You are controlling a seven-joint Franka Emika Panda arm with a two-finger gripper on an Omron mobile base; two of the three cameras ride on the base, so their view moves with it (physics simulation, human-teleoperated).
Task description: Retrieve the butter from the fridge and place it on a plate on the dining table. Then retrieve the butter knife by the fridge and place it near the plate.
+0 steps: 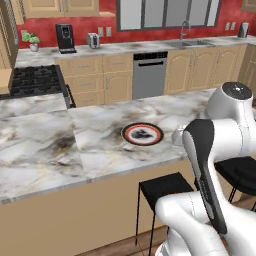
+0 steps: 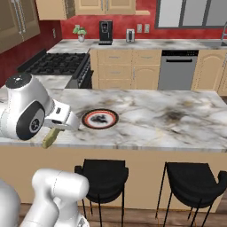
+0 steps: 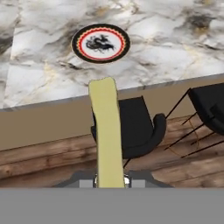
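The gripper [image 3: 109, 181] is clamped on the butter [image 3: 107, 135]. In the hand view the stick rises from between the fingertips at the bottom edge and reaches up toward the table edge. In the right base view the butter [image 2: 51, 137] hangs tilted below the hand, at the near edge of the table [image 2: 168, 128] and left of a black stool [image 2: 103, 172]. Behind the stick in the hand view lie that stool [image 3: 140, 127] and the wooden floor [image 3: 39, 157]; a second stool [image 3: 210, 105] stands to the right.

Farther out, the plate [image 3: 100, 43] lies flat on the marble top [image 3: 175, 48], near the front edge, with nothing on it. In the left base view the plate [image 1: 142, 134] is just beside the arm's wrist. The butter is apart from the plate, short of it.

Beyond the table stand the dishwasher [image 2: 178, 70] and the stove [image 2: 57, 64].
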